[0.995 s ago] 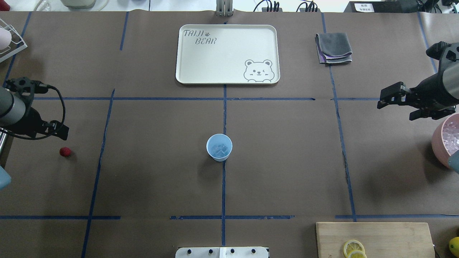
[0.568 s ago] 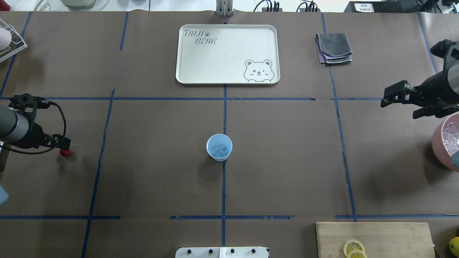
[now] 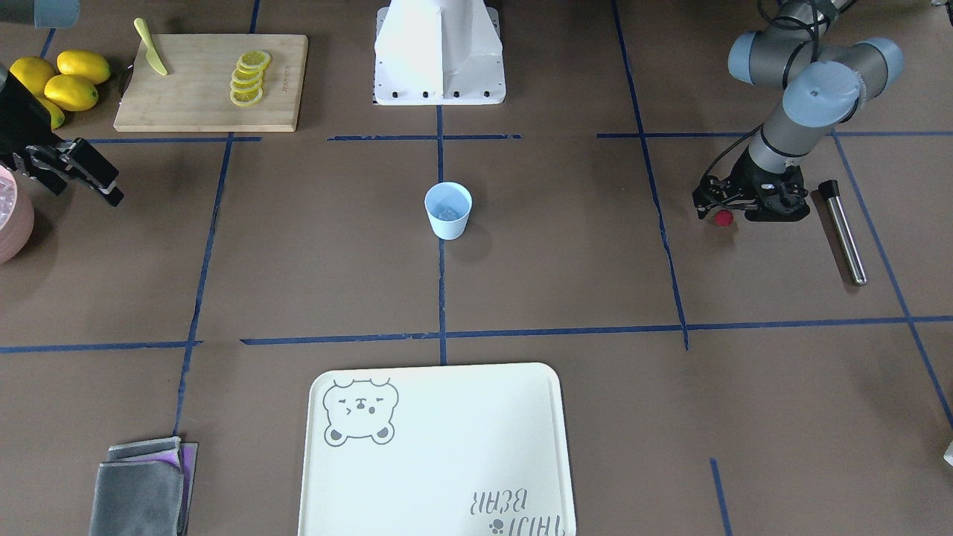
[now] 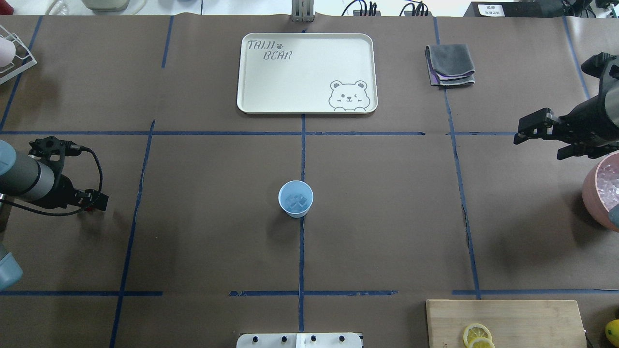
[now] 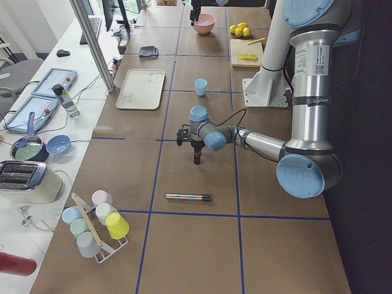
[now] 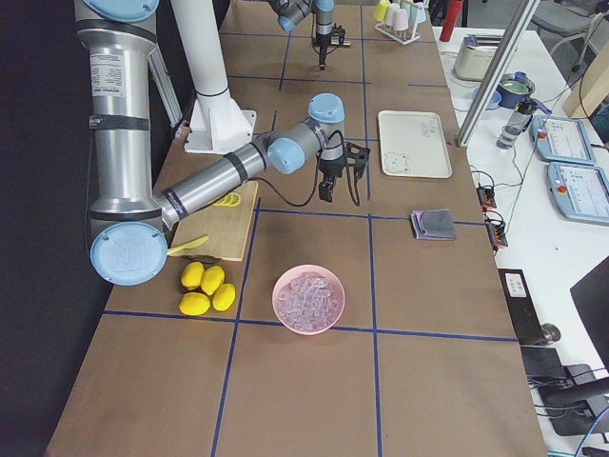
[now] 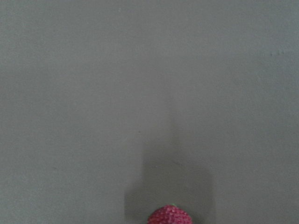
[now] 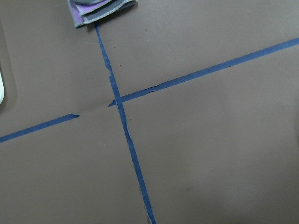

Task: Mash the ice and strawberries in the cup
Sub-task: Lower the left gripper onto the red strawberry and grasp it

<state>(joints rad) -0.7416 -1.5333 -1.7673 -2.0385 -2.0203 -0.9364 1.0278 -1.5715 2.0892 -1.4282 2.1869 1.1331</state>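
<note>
The left tool (image 3: 719, 211) is crowding right down onto the strawberry (image 3: 723, 218) at the right of the front-facing view. A second ago it was hanging higher up the left edge of the overhead view, with the berry lying exposed on the bench (image 4: 387, 217) below it. Since then it has been sliding over the berry, and in the overhead view the black fingers are now hiding nearly all of the red. The left wrist view is showing only the berry's top at the bottom centre of the frame, with a shadow on the bench beyond it. No view is showing the fingers clearly enough, so I cannot tell whether they are spread around the berry or already pinching it, but it is still lying on the bench. The right tool (image 4: 537, 145) is hovering at the right edge of the overhead view with its fingers spread and nothing between them, having drifted only a little over the second. The cup (image 3: 448, 225) is standing upright in the middle of the bench, well apart from both arms, with ice (image 4: 297, 200) already lying in it. So the task looks to be moving on to the fruit: the pick-up appears to be under way, while carrying it to the cup and mashing are not yet done. A metal rod (image 3: 843, 234) is lying untouched just beside the left arm.
</note>
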